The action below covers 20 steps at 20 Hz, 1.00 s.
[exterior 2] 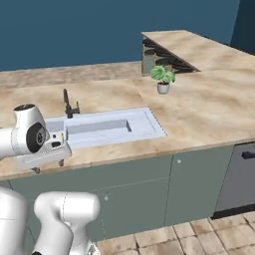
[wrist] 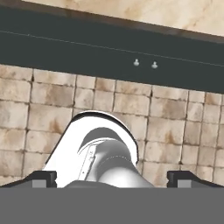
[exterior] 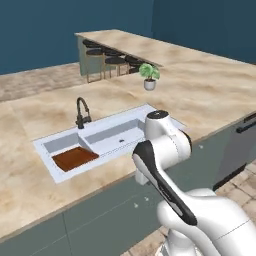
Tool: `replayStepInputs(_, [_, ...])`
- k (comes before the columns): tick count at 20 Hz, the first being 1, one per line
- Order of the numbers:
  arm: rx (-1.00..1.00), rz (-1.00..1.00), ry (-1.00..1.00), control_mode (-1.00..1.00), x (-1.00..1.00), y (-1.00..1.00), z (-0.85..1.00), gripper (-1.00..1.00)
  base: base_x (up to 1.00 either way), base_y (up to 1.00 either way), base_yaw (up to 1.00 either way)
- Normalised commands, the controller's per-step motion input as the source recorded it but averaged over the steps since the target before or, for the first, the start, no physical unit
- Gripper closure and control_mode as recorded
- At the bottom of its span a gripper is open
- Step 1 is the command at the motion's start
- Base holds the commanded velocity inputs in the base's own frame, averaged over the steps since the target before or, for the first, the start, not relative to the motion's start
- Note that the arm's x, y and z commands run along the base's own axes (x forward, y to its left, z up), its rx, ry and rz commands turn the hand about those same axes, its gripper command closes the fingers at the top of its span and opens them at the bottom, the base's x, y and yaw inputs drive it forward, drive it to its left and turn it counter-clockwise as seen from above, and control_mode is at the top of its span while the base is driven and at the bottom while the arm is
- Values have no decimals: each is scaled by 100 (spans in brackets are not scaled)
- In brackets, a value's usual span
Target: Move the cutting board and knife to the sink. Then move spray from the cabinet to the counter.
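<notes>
1. the left base view showed the cutting board lying flat in the left basin of the sink, beside the faucet.
2. the right base view hid that basin behind the arm but showed the gripper hanging before the counter edge.
3. the hand view looked down at cabinet fronts and tiled floor, fingertips spread wide, holding nothing.

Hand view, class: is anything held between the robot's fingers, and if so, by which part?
Nothing is held. The gripper is open, its fingers standing wide apart over the tiled floor with nothing between them.
</notes>
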Motion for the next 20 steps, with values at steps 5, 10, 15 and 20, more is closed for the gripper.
replayStepInputs(5, [0, 0, 0, 100, 0, 0, 0, -100, -5, 0, -91])
replayStepInputs(10, [0, 0, 0, 100, 0, 0, 0, -100, 0, 0, -97])
replayStepInputs(15, [0, 0, 0, 100, 0, 0, 0, -100, 0, 0, -97])
replayStepInputs(20, [0, 0, 0, 100, 0, 0, 0, -100, 0, 0, -93])
